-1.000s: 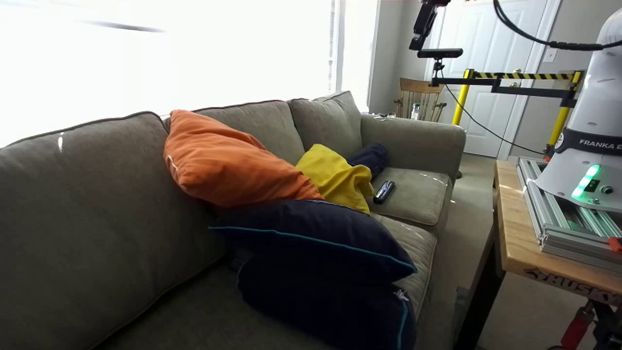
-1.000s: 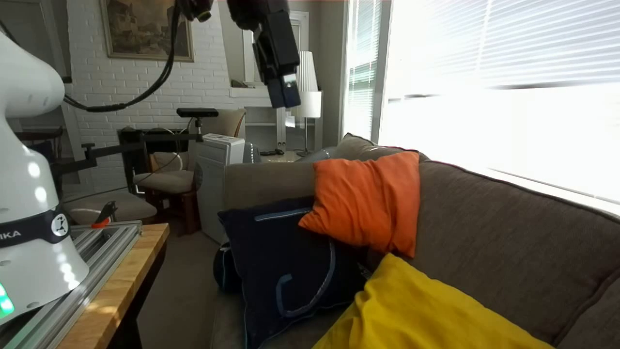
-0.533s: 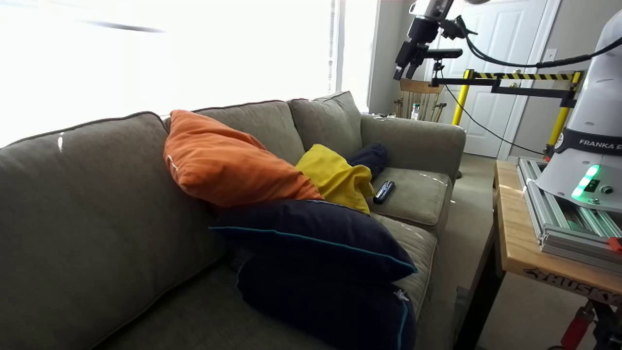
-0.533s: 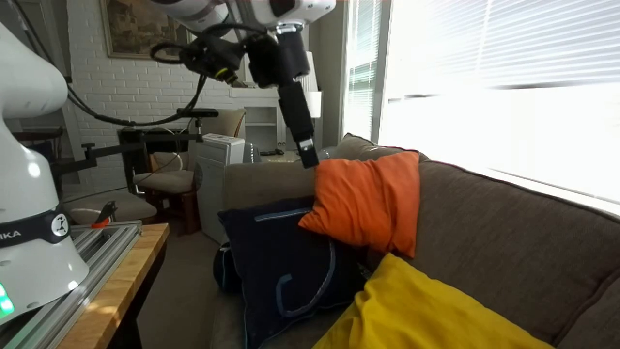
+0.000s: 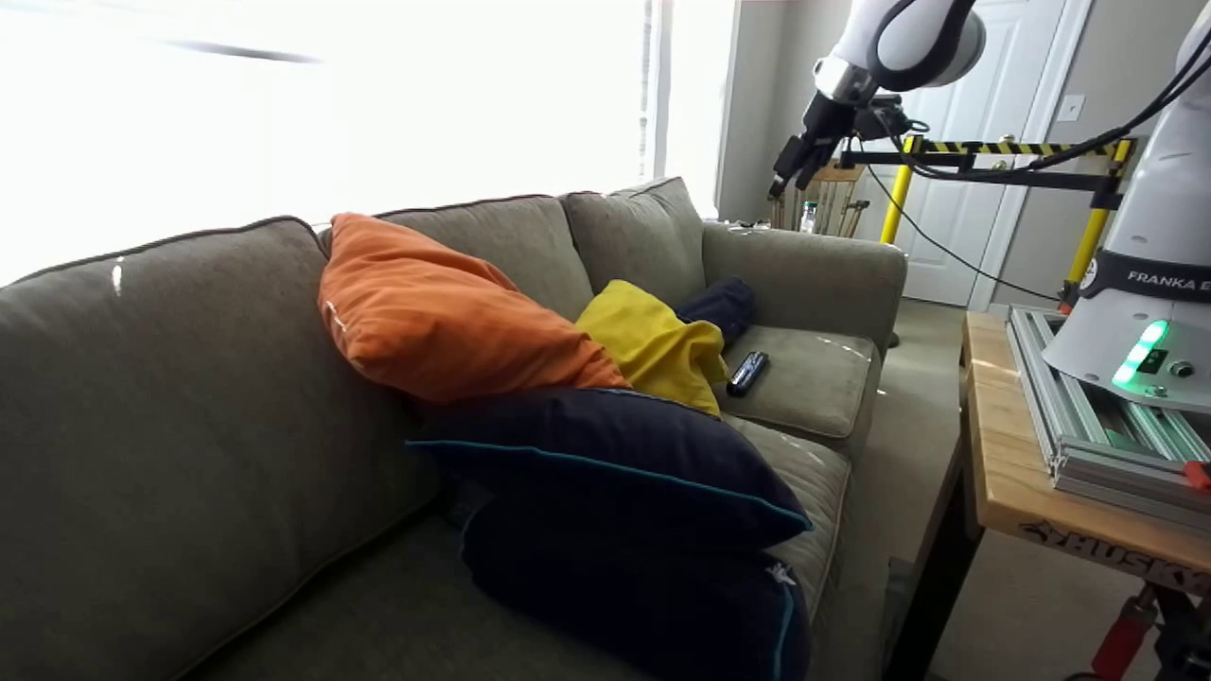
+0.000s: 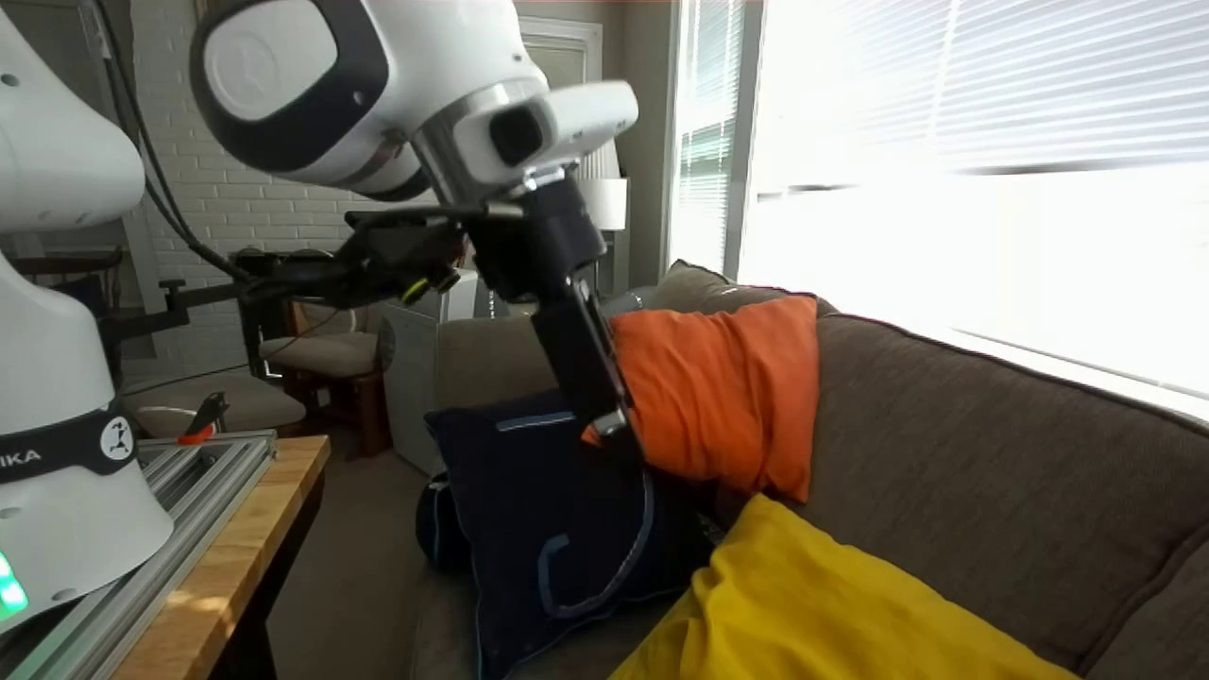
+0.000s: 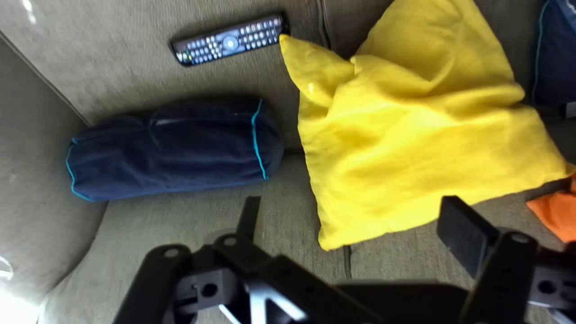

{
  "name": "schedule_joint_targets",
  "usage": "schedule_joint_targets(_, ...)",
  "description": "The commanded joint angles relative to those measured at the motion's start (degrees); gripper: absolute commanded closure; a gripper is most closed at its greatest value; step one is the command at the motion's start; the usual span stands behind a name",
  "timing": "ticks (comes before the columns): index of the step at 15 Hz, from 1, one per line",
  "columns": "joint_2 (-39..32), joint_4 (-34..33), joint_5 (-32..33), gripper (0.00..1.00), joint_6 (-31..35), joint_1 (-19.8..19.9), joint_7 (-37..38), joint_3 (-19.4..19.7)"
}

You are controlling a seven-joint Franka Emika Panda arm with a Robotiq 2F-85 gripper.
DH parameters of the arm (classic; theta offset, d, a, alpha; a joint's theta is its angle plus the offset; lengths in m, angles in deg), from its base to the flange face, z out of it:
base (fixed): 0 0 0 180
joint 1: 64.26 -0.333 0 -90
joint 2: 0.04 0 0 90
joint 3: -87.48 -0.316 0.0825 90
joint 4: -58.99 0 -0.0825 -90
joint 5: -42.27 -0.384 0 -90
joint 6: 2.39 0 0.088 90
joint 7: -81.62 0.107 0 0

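Note:
My gripper (image 7: 351,198) is open and empty in the wrist view, its fingers set wide apart. It hangs in the air above the grey-brown sofa (image 5: 189,426). In the wrist view the crumpled yellow pillow (image 7: 405,135) lies nearest, partly between and beyond the fingertips. A navy bolster with turquoise piping (image 7: 171,153) lies to its left, and a black remote (image 7: 229,41) lies above. The gripper also shows in both exterior views (image 5: 791,187) (image 6: 619,436). An orange pillow (image 5: 445,312) leans on the sofa back. Navy pillows (image 5: 605,463) lie in front of it.
The sofa's armrest (image 5: 804,270) stands at the far end, near a wooden chair (image 5: 821,189). The robot base stands on a wooden workbench (image 5: 1003,454) beside the sofa. A camera arm (image 6: 212,295) and a yellow-black barrier (image 5: 1022,148) are behind. A bright window (image 6: 982,217) backs the sofa.
The arm and gripper have come down into view and lowered toward the sofa. The pillows and remote have not moved.

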Motion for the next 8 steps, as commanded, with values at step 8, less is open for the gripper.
schedule_joint_targets(8,-9.5,-1.7,-12.6,0.0,-13.7,-5.6,0.4,0.9)
